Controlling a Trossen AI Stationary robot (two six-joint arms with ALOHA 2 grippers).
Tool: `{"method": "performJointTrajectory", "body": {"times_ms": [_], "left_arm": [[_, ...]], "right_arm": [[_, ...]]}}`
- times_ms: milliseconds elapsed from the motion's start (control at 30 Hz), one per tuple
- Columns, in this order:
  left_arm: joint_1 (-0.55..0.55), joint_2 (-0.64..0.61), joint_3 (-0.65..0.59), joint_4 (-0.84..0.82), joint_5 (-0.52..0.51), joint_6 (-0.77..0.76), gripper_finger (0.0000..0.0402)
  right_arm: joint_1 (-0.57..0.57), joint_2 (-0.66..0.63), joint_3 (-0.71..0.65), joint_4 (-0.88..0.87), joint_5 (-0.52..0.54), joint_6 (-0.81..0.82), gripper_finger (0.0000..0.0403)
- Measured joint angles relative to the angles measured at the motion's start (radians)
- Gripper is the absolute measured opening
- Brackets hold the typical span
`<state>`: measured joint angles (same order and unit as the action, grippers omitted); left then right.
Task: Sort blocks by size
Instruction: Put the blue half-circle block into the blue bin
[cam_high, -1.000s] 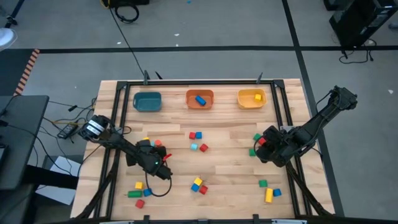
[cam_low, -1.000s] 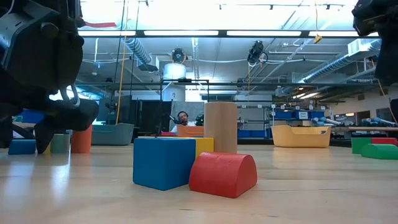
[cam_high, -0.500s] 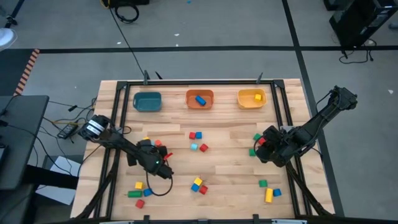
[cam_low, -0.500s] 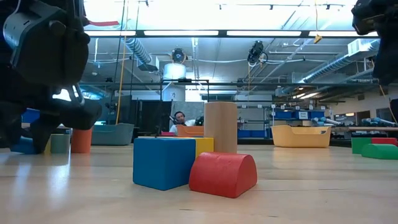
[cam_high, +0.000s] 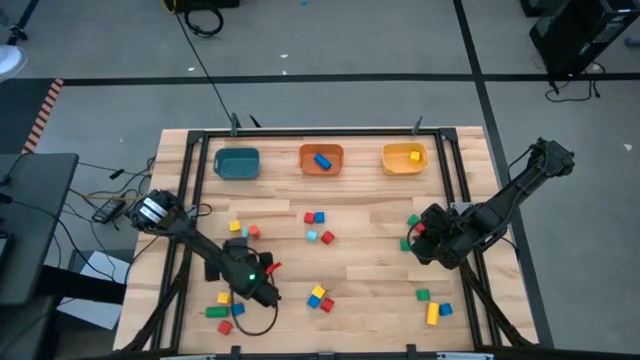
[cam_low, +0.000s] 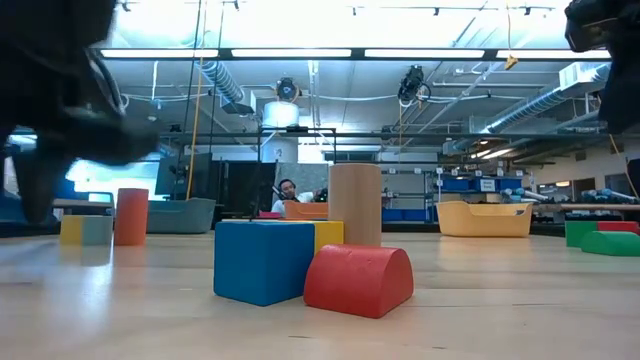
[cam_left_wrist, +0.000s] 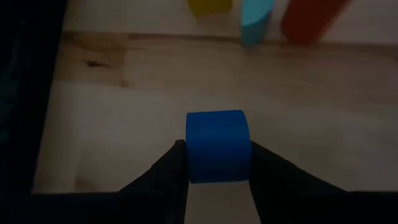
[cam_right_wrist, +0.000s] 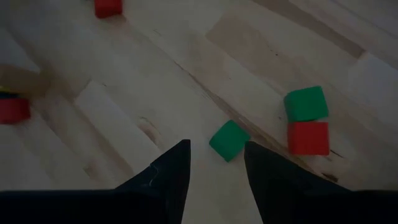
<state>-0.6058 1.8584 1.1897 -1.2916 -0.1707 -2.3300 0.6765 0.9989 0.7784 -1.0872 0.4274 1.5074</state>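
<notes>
Small wooden blocks in red, blue, yellow and green lie scattered over the table (cam_high: 370, 262). Near the front left my left gripper (cam_high: 258, 288) is shut on a blue block (cam_left_wrist: 217, 146). By the right edge my right gripper (cam_high: 420, 236) hangs open above the wood, a green block (cam_right_wrist: 229, 140) just ahead of its fingertips and a green-and-red pair (cam_right_wrist: 306, 119) beyond. The low view shows a blue cube (cam_low: 263, 260), a red half-round block (cam_low: 360, 280) and a tan cylinder (cam_low: 355, 204) up close. My left gripper pinches the blue block by two opposite sides (cam_left_wrist: 191, 155) between its two fingers (cam_left_wrist: 176, 163), which slant down from above. The block sits level between the fingertips and looks clear of the table.
Three bins stand along the far edge: teal (cam_high: 237, 163), orange (cam_high: 321, 159) holding a blue block, yellow (cam_high: 404, 158) holding a yellow one. Block clusters lie at front left (cam_high: 222, 308), front centre (cam_high: 318, 297) and front right (cam_high: 432, 310). A black frame rims the table.
My left gripper has risen off the table and gone toward the near edge, carrying the blue block up from where it lay beside the yellow, light blue and red blocks. Those blocks have stayed in place.
</notes>
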Motion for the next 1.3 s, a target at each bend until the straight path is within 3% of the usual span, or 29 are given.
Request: {"method": "performJointTrajectory", "body": {"times_ms": [233, 367, 500, 667, 833, 1100, 1300], "left_arm": [[0.001, -0.011, 0.153, -0.102, -0.063, 0.065, 0.0142], [0.068, -0.054, 0.241, -0.223, -0.129, 0.232, 0.0142], [0.191, -0.162, 0.265, -0.277, -0.180, 0.455, 0.0142], [0.379, -0.311, 0.237, -0.279, -0.312, 0.735, 0.0142], [0.603, -0.417, 0.179, -0.268, -0.356, 0.996, 0.0142], [0.956, -0.445, 0.027, 0.027, -0.308, 1.474, 0.0142], [1.157, -0.401, -0.114, 0.272, -0.190, 1.683, 0.0142]], "right_arm": [[0.000, 0.000, 0.000, 0.032, 0.000, -0.045, 0.0166], [0.000, 0.000, 0.000, 0.033, 0.000, -0.045, 0.0166], [0.000, 0.000, 0.000, 0.041, 0.000, -0.035, 0.0166], [0.000, 0.000, 0.000, 0.046, 0.021, 0.023, 0.0166], [-0.014, 0.000, 0.000, 0.048, 0.035, 0.092, 0.0165], [-0.070, 0.000, 0.000, 0.056, 0.040, 0.194, 0.0165], [-0.111, 0.001, 0.000, 0.062, 0.061, 0.250, 0.0165]]}}
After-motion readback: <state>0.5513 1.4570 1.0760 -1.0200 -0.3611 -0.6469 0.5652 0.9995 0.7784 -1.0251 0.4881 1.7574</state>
